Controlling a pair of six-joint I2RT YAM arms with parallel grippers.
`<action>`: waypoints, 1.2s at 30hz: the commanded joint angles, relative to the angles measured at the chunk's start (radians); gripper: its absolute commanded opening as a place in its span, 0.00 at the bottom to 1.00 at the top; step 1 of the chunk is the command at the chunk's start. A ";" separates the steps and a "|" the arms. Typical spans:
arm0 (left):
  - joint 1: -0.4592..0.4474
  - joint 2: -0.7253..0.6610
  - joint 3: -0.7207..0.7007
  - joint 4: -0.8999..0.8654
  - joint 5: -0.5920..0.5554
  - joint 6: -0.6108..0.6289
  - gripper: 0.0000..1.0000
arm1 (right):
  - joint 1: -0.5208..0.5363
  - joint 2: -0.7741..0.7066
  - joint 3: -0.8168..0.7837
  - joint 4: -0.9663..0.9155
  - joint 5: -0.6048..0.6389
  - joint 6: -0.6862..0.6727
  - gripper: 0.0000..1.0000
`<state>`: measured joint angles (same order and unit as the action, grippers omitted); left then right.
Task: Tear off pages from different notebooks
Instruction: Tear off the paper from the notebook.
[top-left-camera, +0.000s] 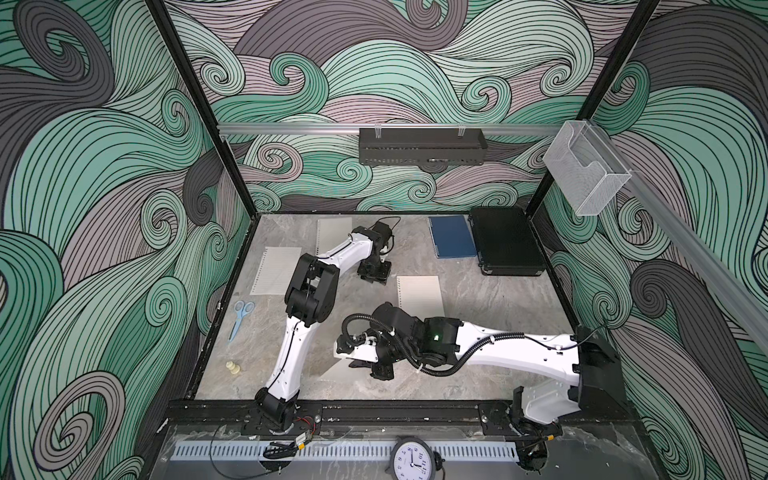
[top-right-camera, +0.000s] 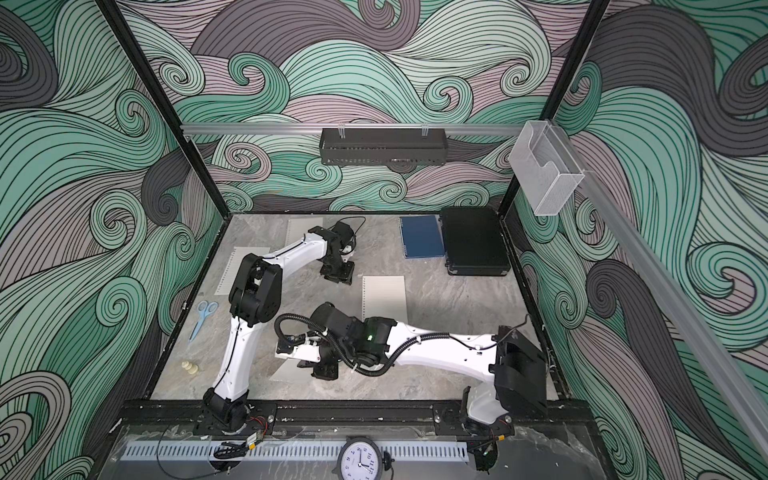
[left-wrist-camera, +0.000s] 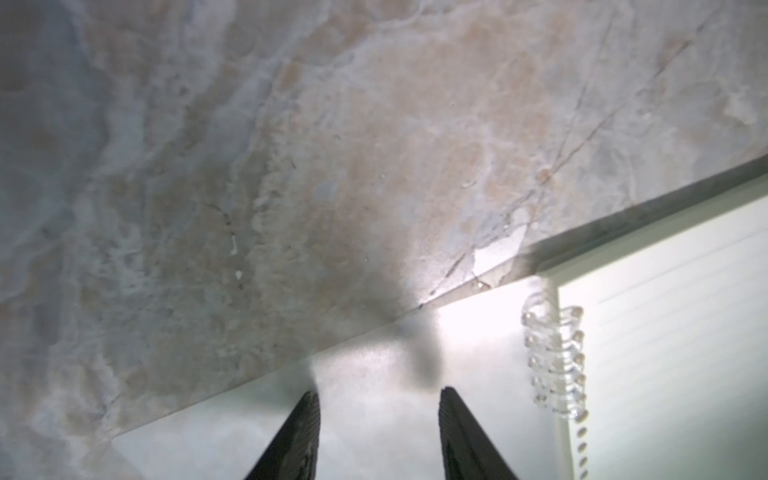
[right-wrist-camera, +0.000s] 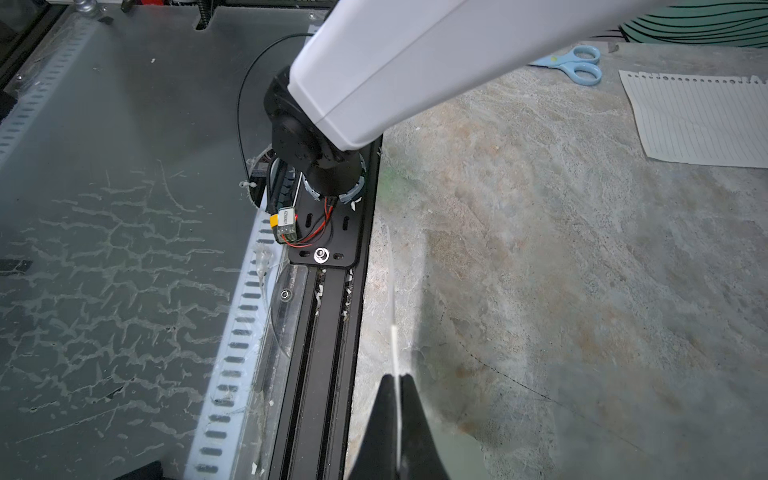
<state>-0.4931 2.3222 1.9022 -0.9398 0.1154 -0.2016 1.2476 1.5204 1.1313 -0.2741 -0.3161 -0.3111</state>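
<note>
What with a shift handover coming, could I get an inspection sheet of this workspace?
Surface: marble-look tabletop, no spills seen.
Job's things: blue notebook shut; open notebook mid-table; lined page and second page flat.
Clutter: scissors, small cream piece, black case.
Grippers: left gripper fingers apart over open notebook's clear cover; right gripper shut on thin sheet.
Cables: black hose along right arm.
Surroundings: wave-pattern walls, clock in front.
</note>
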 joint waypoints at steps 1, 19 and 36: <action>0.007 0.077 -0.030 -0.042 0.020 0.002 0.46 | -0.020 -0.020 0.002 0.003 0.025 -0.031 0.00; 0.039 -0.176 -0.221 0.161 0.144 -0.015 0.47 | -0.087 -0.003 -0.009 0.050 0.125 0.051 0.00; 0.127 -0.476 -0.530 0.460 0.247 -0.092 0.48 | -0.148 -0.026 -0.057 0.184 0.304 0.150 0.00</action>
<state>-0.3878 1.9041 1.4055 -0.5701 0.3244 -0.2588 1.1061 1.5208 1.0859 -0.1333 -0.0509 -0.1776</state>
